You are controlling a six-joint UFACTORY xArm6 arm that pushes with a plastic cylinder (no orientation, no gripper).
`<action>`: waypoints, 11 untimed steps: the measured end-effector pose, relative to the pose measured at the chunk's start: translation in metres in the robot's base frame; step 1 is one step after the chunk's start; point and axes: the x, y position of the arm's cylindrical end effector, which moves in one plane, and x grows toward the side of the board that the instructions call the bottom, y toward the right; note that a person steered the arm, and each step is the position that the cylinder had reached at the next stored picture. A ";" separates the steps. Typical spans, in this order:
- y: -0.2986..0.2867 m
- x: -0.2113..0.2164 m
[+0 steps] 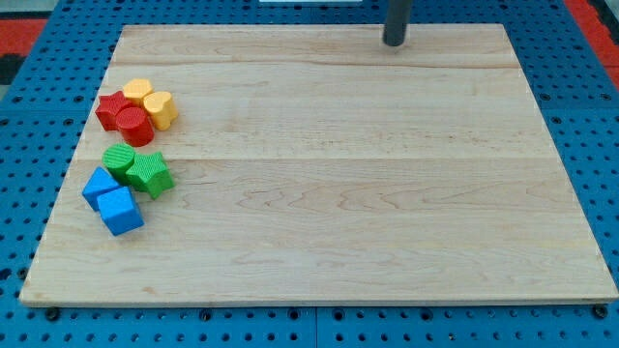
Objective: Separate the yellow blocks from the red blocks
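My tip (394, 42) rests on the wooden board (368, 193) near its top edge, right of centre, far from all blocks. At the view's left, a yellow hexagon block (137, 92) and a yellow heart-like block (162, 109) touch two red blocks: a red star-like block (111, 110) and a red cylinder (133, 125). The yellow ones sit above and to the right of the red ones, in one tight cluster.
Below the cluster lie a green cylinder (119, 159), a green star block (150, 174), and two blue blocks, one (100, 185) beside the other (120, 210). A blue pegboard (580, 116) surrounds the board.
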 end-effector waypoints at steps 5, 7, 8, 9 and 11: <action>-0.314 0.059; -0.339 0.100; -0.294 0.107; -0.265 0.105; -0.231 0.112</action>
